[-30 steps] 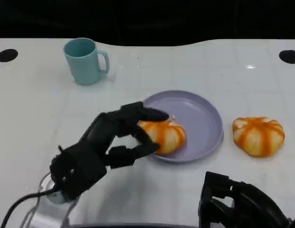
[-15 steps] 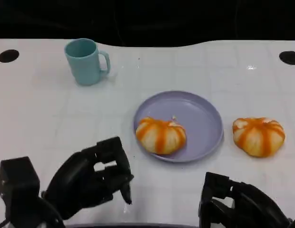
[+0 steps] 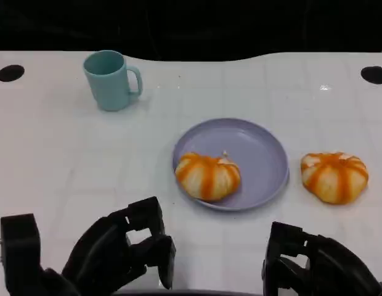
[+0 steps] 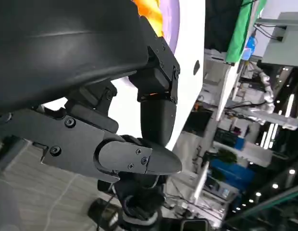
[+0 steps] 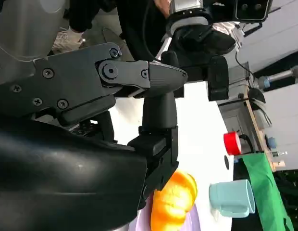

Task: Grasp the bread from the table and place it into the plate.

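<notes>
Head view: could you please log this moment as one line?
orange striped bread: on round purple plate | second bread: on table | left hand: empty | right hand: empty

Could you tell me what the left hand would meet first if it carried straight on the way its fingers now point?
Probably nothing on the table: the left hand points level, well above the bread, though depth is unclear.

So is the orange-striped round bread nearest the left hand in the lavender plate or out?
In. The orange-striped round bread rests inside the lavender plate, at its left edge, with no hand touching it.
</notes>
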`<state>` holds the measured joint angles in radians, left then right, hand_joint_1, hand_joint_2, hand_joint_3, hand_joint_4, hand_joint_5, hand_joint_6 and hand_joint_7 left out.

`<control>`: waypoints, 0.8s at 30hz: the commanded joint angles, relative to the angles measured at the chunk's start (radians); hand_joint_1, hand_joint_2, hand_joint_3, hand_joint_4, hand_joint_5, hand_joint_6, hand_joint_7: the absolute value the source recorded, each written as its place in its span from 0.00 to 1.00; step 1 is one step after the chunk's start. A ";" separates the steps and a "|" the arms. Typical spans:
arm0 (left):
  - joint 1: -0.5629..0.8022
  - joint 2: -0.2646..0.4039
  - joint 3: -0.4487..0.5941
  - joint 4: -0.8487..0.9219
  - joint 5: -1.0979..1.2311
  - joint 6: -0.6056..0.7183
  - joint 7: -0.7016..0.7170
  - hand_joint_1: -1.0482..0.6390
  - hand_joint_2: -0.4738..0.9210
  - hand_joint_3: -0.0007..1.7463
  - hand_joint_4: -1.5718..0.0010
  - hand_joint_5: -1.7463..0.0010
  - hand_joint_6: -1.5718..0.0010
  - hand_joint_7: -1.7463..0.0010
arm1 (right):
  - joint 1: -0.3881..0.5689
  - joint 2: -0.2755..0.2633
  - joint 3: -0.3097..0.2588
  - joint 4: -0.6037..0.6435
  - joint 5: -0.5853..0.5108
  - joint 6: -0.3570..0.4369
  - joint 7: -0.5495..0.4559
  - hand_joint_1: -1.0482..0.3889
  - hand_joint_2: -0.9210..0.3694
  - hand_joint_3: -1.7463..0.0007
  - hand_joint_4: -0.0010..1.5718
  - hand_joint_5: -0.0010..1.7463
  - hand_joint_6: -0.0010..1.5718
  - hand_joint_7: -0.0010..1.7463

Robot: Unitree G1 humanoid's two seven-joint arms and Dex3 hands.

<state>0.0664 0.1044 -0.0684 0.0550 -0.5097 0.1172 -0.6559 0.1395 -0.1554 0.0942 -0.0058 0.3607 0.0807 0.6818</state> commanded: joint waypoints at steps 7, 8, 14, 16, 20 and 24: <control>-0.036 -0.010 0.041 0.080 -0.019 0.003 -0.086 0.23 1.00 0.12 0.41 0.00 0.56 0.00 | -0.025 -0.002 -0.026 0.034 0.012 -0.022 0.011 0.39 0.00 0.77 0.38 1.00 0.27 0.96; -0.039 -0.010 0.042 0.083 -0.018 0.003 -0.092 0.23 1.00 0.12 0.41 0.00 0.56 0.00 | -0.027 -0.001 -0.027 0.037 0.012 -0.024 0.013 0.39 0.00 0.77 0.38 1.00 0.27 0.96; -0.047 -0.014 0.046 0.097 -0.014 -0.003 -0.115 0.23 1.00 0.12 0.41 0.00 0.56 0.00 | -0.031 -0.002 -0.032 0.040 0.013 -0.019 0.014 0.39 0.00 0.77 0.37 1.00 0.26 0.96; -0.050 -0.011 0.048 0.098 -0.012 0.004 -0.117 0.23 1.00 0.13 0.42 0.00 0.56 0.00 | -0.033 -0.001 -0.031 0.043 0.009 -0.021 0.013 0.39 0.00 0.76 0.37 1.00 0.26 0.96; -0.055 -0.011 0.056 0.105 -0.016 0.015 -0.119 0.22 1.00 0.11 0.41 0.00 0.55 0.00 | -0.038 0.004 -0.027 0.060 0.002 -0.040 0.015 0.39 0.00 0.76 0.38 1.00 0.27 0.97; -0.058 -0.012 0.059 0.103 -0.017 0.024 -0.120 0.22 1.00 0.11 0.42 0.00 0.56 0.00 | -0.042 0.006 -0.028 0.066 0.001 -0.049 0.011 0.38 0.00 0.77 0.40 1.00 0.28 0.97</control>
<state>0.0181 0.0816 -0.0205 0.1559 -0.5202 0.1272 -0.7608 0.1053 -0.1464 0.0765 0.0549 0.3612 0.0473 0.6933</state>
